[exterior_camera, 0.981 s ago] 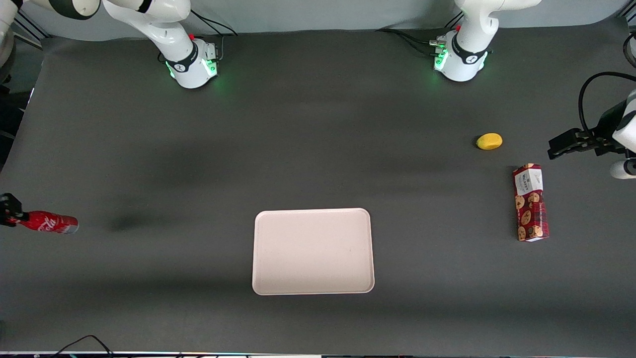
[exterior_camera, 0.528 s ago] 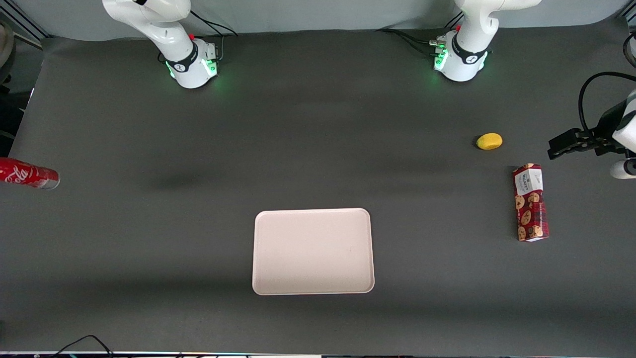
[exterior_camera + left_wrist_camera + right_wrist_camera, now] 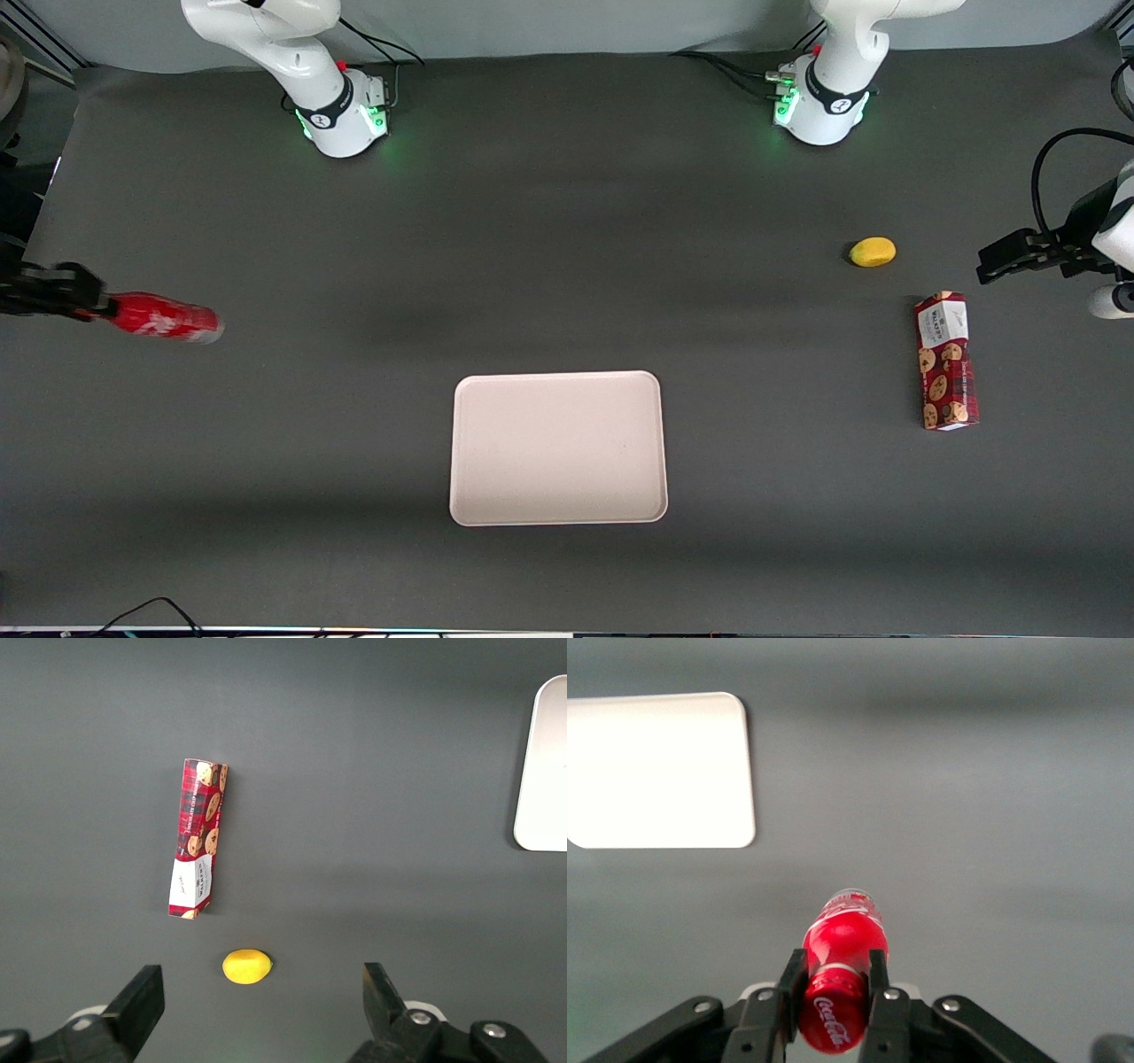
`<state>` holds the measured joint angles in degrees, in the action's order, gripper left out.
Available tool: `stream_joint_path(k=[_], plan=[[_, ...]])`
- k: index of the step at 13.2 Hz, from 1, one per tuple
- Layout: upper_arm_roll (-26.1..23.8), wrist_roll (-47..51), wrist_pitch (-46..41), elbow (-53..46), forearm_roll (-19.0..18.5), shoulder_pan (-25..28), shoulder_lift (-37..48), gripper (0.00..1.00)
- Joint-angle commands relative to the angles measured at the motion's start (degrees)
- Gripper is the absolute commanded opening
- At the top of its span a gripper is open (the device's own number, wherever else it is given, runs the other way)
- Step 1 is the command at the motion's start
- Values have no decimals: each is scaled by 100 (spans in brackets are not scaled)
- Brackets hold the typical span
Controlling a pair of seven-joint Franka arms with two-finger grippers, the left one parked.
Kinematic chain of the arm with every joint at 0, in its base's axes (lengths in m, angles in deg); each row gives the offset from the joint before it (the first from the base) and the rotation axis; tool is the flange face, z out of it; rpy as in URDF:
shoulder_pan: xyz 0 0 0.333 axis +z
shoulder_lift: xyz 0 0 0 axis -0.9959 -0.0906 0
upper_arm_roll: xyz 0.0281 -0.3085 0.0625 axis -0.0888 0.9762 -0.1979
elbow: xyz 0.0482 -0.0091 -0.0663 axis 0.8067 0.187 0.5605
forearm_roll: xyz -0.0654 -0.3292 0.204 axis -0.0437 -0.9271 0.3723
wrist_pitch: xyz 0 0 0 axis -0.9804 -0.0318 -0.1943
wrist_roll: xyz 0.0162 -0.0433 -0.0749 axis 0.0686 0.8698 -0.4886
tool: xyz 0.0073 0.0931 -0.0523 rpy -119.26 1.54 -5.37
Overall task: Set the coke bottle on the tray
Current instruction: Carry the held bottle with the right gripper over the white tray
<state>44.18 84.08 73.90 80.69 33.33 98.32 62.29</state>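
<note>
My gripper (image 3: pixel 89 306) hangs above the table at the working arm's end, shut on the neck of the coke bottle (image 3: pixel 164 318). The slim red bottle hangs upright in the air, its silvery base pointing down at the table. In the right wrist view the two fingers (image 3: pixel 791 979) clamp the bottle (image 3: pixel 843 943) just below its red cap, and the gripper (image 3: pixel 833 979) carries it clear of the mat. The cream-white tray (image 3: pixel 558 447) rests flat near the table's front edge, well apart from the bottle; its rounded corner (image 3: pixel 700 771) shows in the right wrist view.
A red cookie box (image 3: pixel 946 361) lies toward the parked arm's end of the table, with a small yellow lemon-like object (image 3: pixel 873 252) a little farther from the camera. Both also show in the left wrist view: box (image 3: pixel 197 850), yellow object (image 3: pixel 246 966). Dark mat covers the table.
The gripper with the bottle rose away from the camera, then swung inward from the table's edge toward the tray. The tray, box and yellow object stayed put.
</note>
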Motion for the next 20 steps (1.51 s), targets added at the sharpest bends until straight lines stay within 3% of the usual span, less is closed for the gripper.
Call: stream_joint_path(k=[1, 4, 8, 11, 14, 20], plan=[[-7, 1440, 471, -39, -71, 709, -196, 0], [-358, 2669, 1359, -48, -131, 1179, -715, 0], [-403, 2785, 2397, -22, -158, 1215, -1532, 0], [-412, 3029, 2969, -22, -622, 1346, -2095, 0], [-481, 3145, 3488, -39, -703, 1355, -2491, 0], [-500, 3154, 3744, -13, -720, 1355, -2773, 0]])
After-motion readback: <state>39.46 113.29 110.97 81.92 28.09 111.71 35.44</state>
